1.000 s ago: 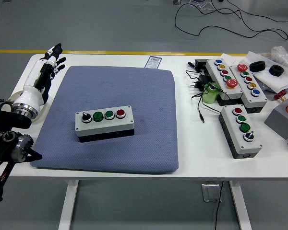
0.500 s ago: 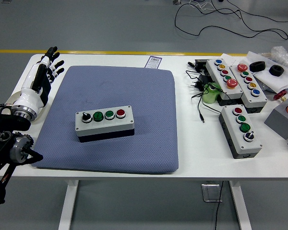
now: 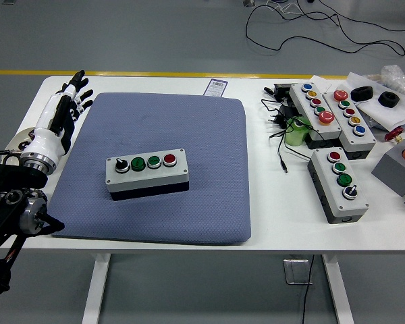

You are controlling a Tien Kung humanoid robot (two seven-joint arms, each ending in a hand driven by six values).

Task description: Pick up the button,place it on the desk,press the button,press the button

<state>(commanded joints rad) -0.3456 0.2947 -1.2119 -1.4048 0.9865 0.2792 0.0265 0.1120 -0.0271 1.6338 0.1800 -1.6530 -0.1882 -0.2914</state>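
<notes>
A grey button box (image 3: 147,173) with a black knob, two green buttons and a red button lies on the blue mat (image 3: 162,121) in the middle of the table. My left hand (image 3: 73,96) is at the table's far left edge, over the mat's left border, well left of the box. Its fingers are spread and hold nothing. My right hand is out of view.
Three more button boxes (image 3: 337,183) (image 3: 314,113) (image 3: 354,121) stand at the right, with a black cable and plug (image 3: 278,125), a green object (image 3: 298,129), black rings on white paper (image 3: 376,98) and a grey block (image 3: 395,169). A small card (image 3: 217,87) lies behind the mat.
My left hand has shifted slightly right and toward the mat at the table's left edge, fingers still spread. The button box has not moved.
</notes>
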